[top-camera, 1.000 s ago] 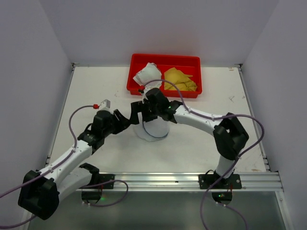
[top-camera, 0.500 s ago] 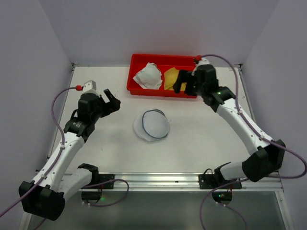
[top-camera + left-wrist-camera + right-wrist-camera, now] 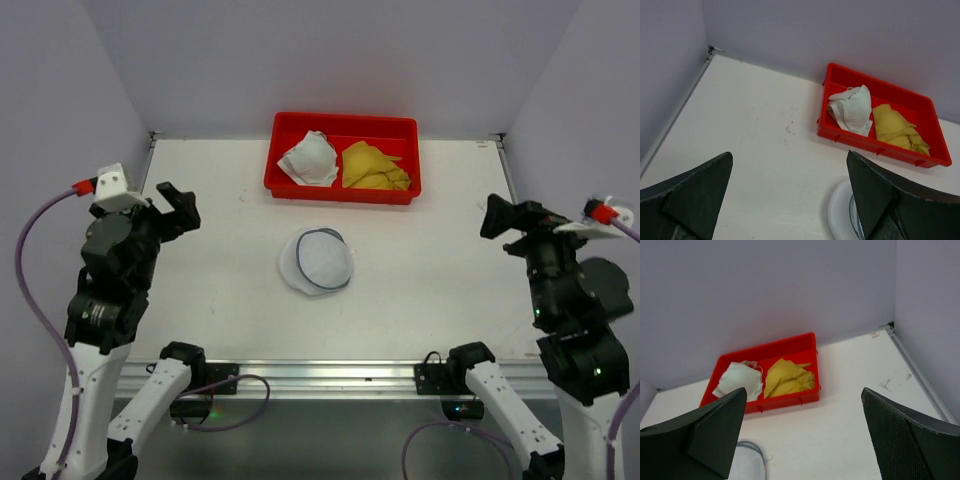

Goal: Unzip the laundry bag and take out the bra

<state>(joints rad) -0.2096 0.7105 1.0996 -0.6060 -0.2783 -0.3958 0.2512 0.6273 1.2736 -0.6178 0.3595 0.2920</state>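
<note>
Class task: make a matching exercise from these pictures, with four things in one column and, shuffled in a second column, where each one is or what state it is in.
1 laundry bag
2 white garment
3 yellow garment
4 left gripper

A open, holding nothing, at the left side
B right compartment of the red tray
C on the table, nearer the arms than the tray
D left compartment of the tray

Pairs: 1-C, 2-D, 3-B, 4-A

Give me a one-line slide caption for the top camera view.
Left gripper and right gripper open at the sides; bag mid-table; tray behind it holds white cloth and yellow cloth.
</note>
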